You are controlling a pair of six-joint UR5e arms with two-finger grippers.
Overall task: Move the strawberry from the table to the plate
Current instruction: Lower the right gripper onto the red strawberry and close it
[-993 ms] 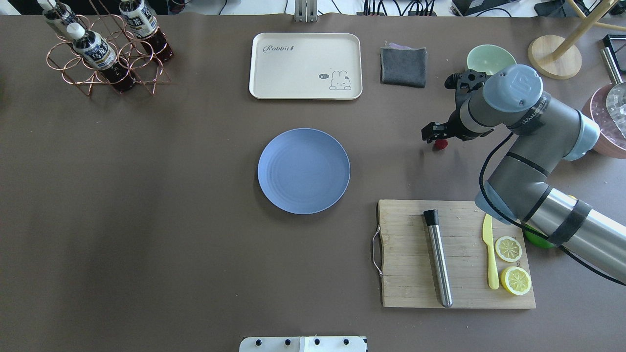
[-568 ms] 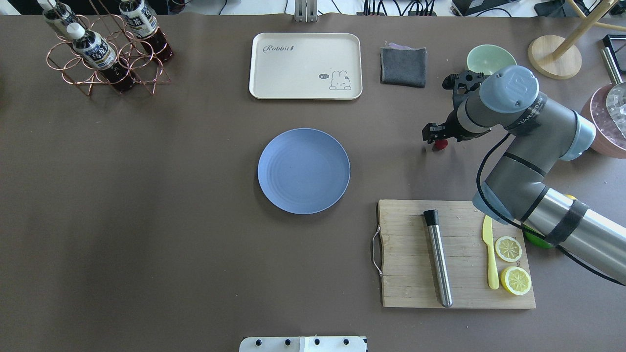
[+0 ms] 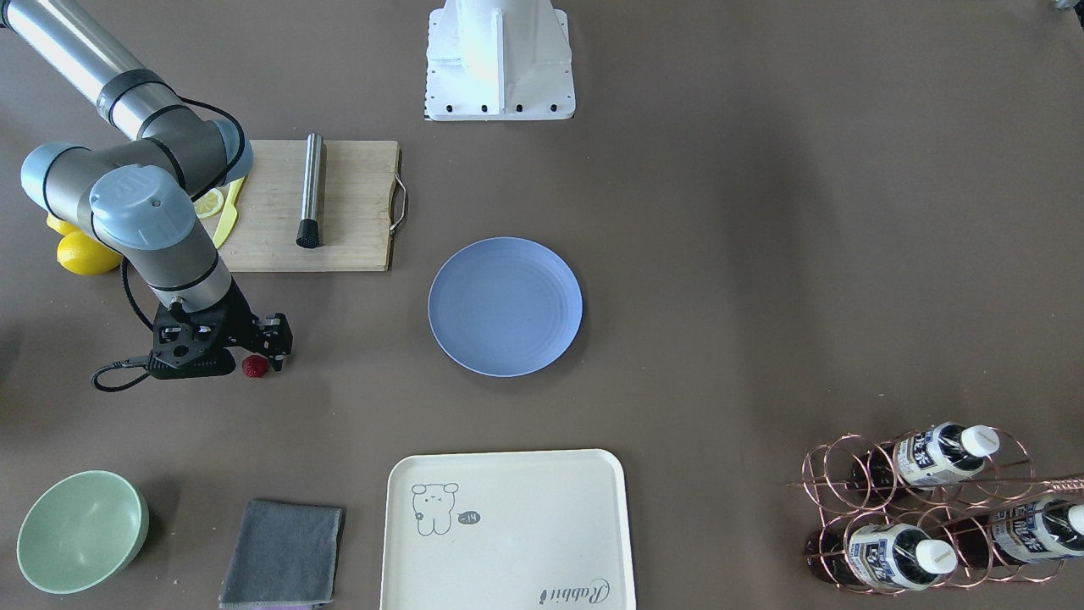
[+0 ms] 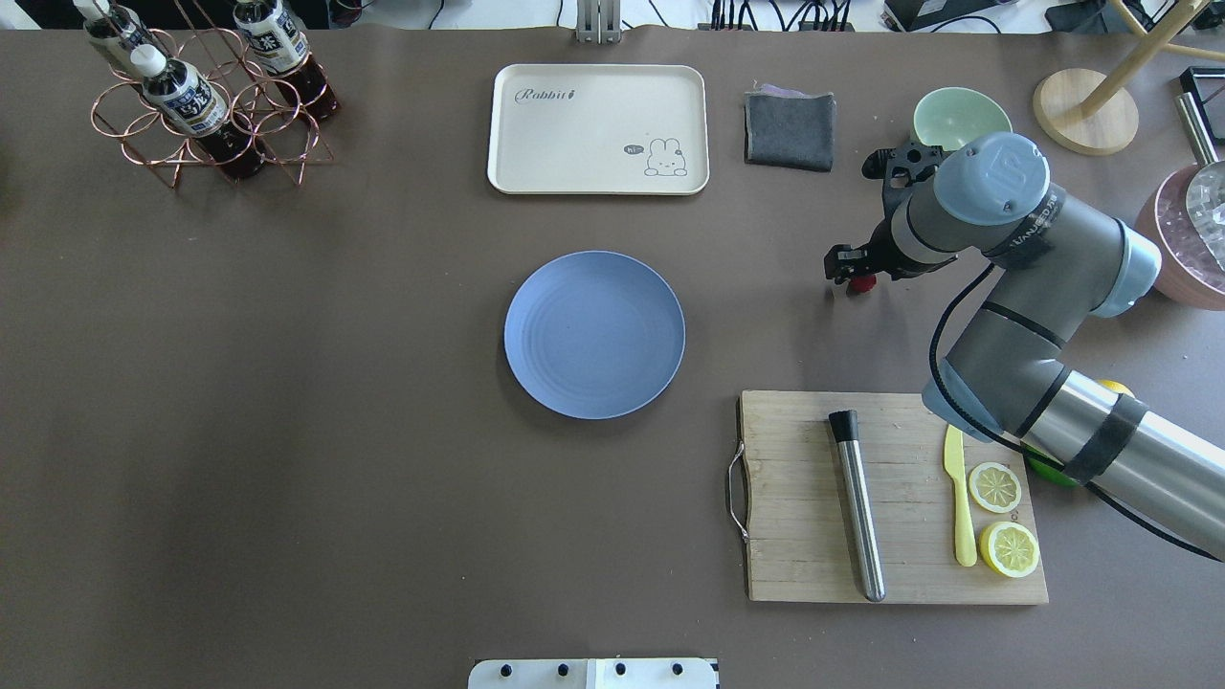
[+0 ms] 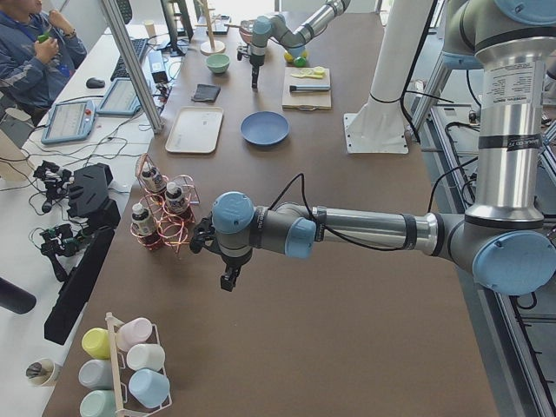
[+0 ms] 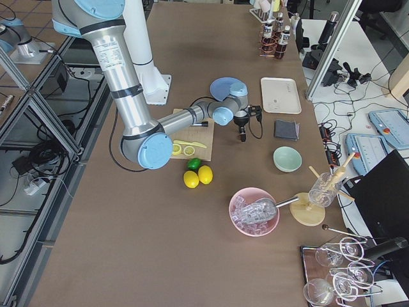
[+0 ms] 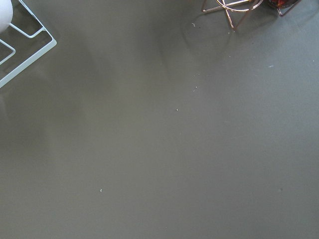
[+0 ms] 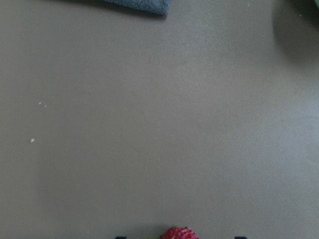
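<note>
Over the last second the right arm [image 4: 1053,258] has drawn in slightly toward the plate [image 4: 594,335] side and settled the right gripper [image 4: 855,276] lower over the strawberry [image 4: 864,283]. The strawberry itself has not moved: it lies on the table [image 4: 287,431] at the same spot as in both earlier overhead frames, well apart from the plate, which remains bare.

In the right wrist view the strawberry sits at the bottom edge, with a dark fingertip showing on either side and a clear gap between each tip and the fruit. The jaws are therefore spread and straddling it, with no grip made yet.

Judgement: the approach is essentially complete. The closing step comes next, and the lift and the carry to the plate are both still outstanding.

The left gripper [image 5: 228,280] hangs over the table far from the work. Whether its fingers are spread or closed cannot be told.
</note>
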